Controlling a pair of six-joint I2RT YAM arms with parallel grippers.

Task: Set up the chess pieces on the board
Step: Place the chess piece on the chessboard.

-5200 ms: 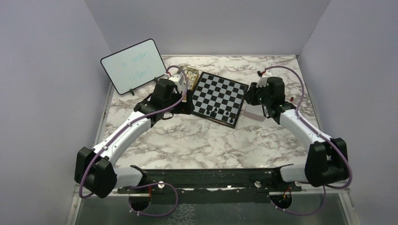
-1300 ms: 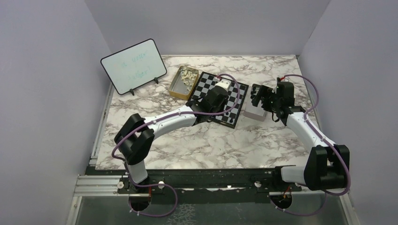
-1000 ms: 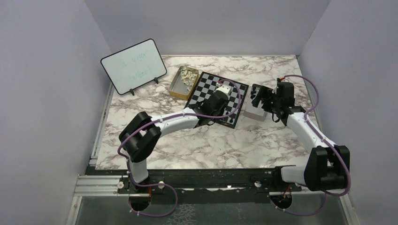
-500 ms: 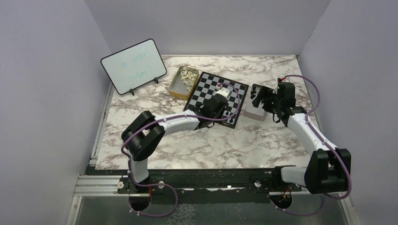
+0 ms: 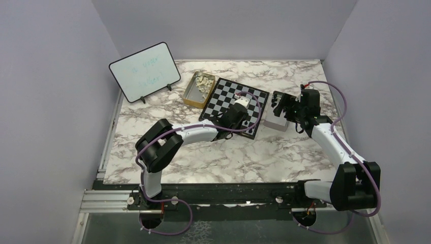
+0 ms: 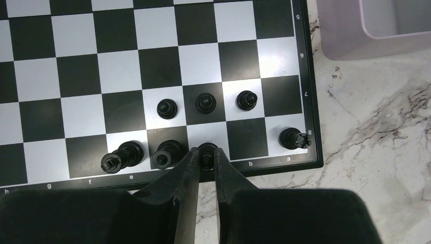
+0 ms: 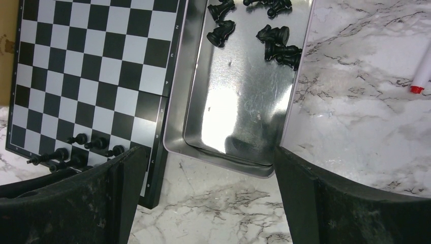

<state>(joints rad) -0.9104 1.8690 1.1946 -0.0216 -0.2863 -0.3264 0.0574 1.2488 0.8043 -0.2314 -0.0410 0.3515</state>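
Observation:
The board (image 5: 223,95) lies at the back middle of the table, and its near right corner fills the left wrist view (image 6: 152,66). My left gripper (image 6: 205,158) is shut on a black chess piece (image 6: 207,150) standing on a white square of the edge row. In that row also stand two tall black pieces (image 6: 116,158) and a rook (image 6: 294,138). Three black pawns (image 6: 206,103) stand one row further in. My right gripper (image 7: 209,155) hangs open over a silver tin (image 7: 239,101) holding several black pieces (image 7: 274,38).
A gold tin (image 5: 195,90) of cream-white pieces (image 5: 205,81) sits left of the board. A white dry-erase board (image 5: 145,71) stands at the back left. A red-tipped marker (image 7: 421,76) lies on the marble to the right of the silver tin.
My left gripper has moved from the gold tin's side across to the board's near right edge row and come low there. The right arm has moved a short way and opened its gripper.

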